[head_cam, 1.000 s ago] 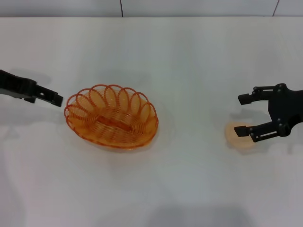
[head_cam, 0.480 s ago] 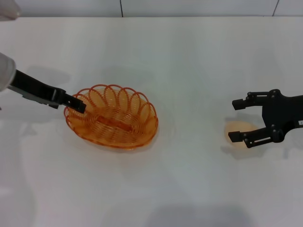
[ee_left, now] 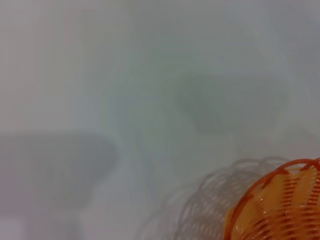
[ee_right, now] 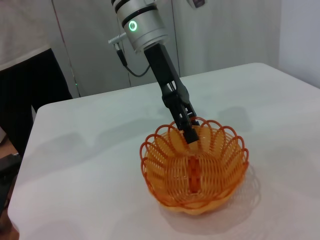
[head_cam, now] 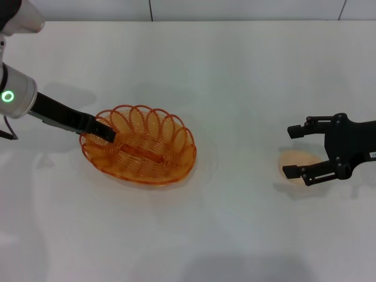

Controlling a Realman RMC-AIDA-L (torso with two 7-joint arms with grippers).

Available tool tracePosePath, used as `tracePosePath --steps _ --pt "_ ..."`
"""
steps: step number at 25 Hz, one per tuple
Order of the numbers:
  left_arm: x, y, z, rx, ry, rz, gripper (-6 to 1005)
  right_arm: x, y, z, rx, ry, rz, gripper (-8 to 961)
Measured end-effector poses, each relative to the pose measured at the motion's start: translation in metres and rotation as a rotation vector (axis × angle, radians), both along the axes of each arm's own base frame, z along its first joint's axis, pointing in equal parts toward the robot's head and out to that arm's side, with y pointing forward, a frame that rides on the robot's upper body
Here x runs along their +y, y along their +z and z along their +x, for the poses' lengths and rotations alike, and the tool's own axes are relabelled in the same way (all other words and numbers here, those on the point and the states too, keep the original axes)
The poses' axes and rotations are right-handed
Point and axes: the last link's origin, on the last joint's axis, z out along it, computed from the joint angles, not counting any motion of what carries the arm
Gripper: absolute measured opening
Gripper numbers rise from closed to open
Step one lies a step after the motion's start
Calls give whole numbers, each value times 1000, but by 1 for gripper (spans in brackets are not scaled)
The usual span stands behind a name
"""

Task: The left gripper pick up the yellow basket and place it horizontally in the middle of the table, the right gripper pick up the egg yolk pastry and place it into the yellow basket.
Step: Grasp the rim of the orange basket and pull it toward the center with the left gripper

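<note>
The yellow basket (head_cam: pixel 139 147) sits upright on the white table (head_cam: pixel 235 76), left of centre. My left gripper (head_cam: pixel 103 130), on its white arm with a green light ring (head_cam: pixel 8 96), reaches in from the left, its tip at the basket's left rim. The right wrist view shows the basket (ee_right: pixel 195 172) and the left gripper (ee_right: pixel 186 126) at its far rim. A part of the basket (ee_left: pixel 285 205) shows in the left wrist view. The egg yolk pastry (head_cam: pixel 296 159) lies on the table at the right. My right gripper (head_cam: pixel 292 151) is open above it.
The table's far edge meets a grey wall (head_cam: pixel 235 9). In the right wrist view, grey panels (ee_right: pixel 210 35) and a dark shape (ee_right: pixel 30 95) stand beyond the table.
My left gripper has moved right from beside the basket to its left rim. My right gripper has shifted a little left, its fingers still above the pastry.
</note>
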Motion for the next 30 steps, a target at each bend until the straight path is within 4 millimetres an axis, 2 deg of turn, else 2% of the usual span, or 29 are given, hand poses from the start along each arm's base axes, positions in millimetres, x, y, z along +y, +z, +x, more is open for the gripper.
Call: tracePosePath --steps 3,14,19,25,30 --pt "0 0 0 1 -2 3 734 0 0 0 0 2 -1 854" --pt "1 -2 1 1 -1 10 505 0 1 1 -2 6 2 852" --pt "1 -2 2 -3 -5 12 274 0 2 1 -2 6 4 851" --pt "2 0 6 -32 -16 25 77 0 3 0 8 5 9 850" --pt "1 0 16 -107 -27 33 74 0 6 2 17 -4 22 849"
